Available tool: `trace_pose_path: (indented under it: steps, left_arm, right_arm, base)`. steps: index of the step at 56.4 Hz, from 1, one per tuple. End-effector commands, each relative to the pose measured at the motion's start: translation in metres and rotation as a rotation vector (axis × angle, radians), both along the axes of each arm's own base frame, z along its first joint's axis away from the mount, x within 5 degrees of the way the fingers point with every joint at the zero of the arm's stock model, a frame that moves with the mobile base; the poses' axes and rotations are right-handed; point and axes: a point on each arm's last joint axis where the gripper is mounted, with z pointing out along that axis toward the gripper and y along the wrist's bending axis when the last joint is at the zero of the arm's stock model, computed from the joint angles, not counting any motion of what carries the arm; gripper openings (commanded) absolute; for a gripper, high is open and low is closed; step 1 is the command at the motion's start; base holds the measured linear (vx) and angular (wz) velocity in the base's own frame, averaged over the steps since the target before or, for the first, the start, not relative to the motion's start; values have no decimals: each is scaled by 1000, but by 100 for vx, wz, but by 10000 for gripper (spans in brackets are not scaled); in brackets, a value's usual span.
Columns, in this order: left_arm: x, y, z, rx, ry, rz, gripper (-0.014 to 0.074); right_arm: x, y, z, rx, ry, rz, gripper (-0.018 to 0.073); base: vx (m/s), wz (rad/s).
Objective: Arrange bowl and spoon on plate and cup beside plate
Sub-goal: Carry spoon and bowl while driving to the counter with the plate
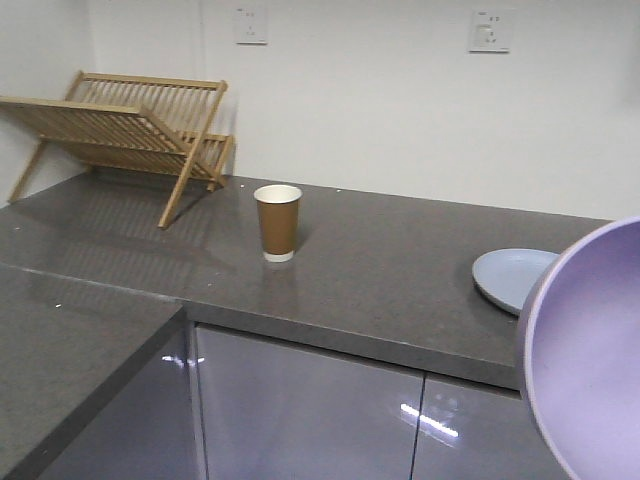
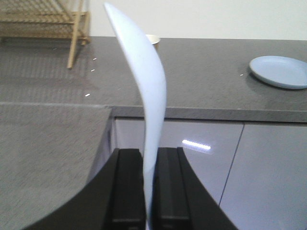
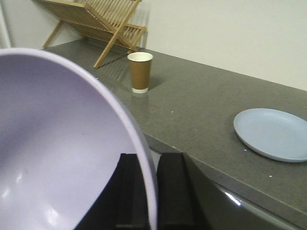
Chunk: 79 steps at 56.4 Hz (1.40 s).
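Pinches the spoon (image 2: 146, 86) tight in the left gripper (image 2: 149, 191); clamps the bowl (image 3: 57, 153) by its rim in the right gripper (image 3: 151, 191). Shows plate (image 1: 510, 275) and cup (image 1: 277, 222) well apart on the counter (image 1: 390, 270).

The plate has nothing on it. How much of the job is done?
Nothing is placed yet: the plate lies bare. In hand, the left gripper pinches the spoon and the right gripper clamps the bowl by its rim. Left to do: both go on the plate, and the cup, standing far off, moves beside it.
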Motion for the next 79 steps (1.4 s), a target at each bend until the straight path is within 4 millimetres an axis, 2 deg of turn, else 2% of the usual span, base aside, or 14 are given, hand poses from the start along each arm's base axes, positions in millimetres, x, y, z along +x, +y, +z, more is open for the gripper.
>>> trace_pose_path:
  steps: [1, 27, 79]
  left_arm:
    - [-1, -1, 15, -41, -105, -5, -6]
    - [-1, -1, 15, -41, -105, -5, -6]
    - [-1, -1, 15, -41, -105, -5, -6]
  right_arm:
    - [-1, -1, 15, 38, -87, -29, -9]
    - [-1, -1, 15, 38, -87, -29, -9]
    - [-1, -1, 15, 38, -88, -29, -9]
  base:
    - [20, -46]
    - [23, -35]
    - [32, -12]
